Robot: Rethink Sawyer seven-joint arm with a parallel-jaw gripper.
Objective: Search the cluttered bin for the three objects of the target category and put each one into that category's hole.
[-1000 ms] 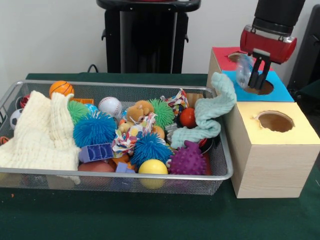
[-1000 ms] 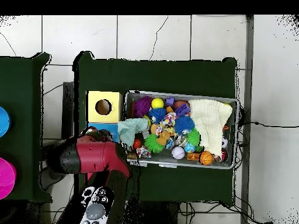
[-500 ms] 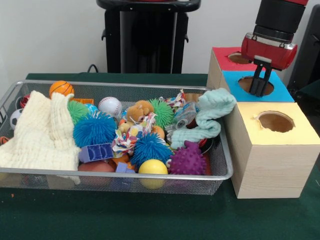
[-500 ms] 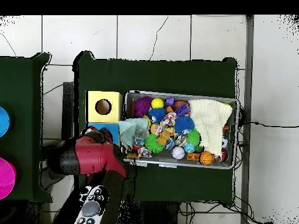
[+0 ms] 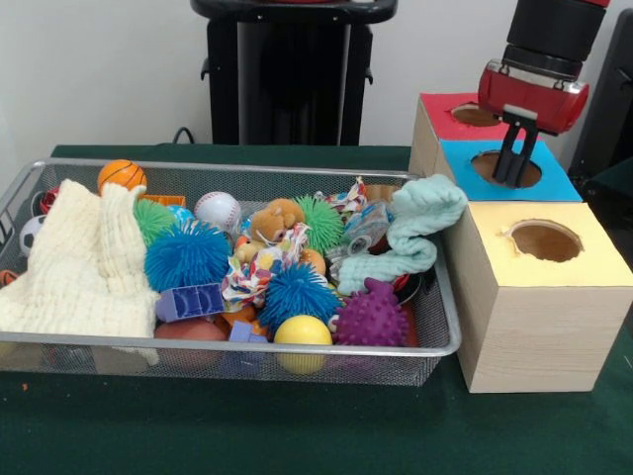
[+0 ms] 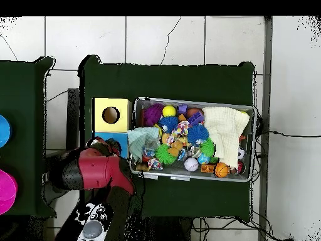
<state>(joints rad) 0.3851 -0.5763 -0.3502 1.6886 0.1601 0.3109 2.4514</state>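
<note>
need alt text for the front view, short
A red and black robot arm holds its fingers in the hole in the blue-topped box, between a red-topped box and a yellow-topped one. Beside them, a wire mesh bin overflows with balls, spiky toys and cloths.

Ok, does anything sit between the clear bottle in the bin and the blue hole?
Yes. The teal cloth, draped over the rim of the bin, lies right beside the bottle on the side toward the blue hole. The gripper reaches down into that hole.
</note>
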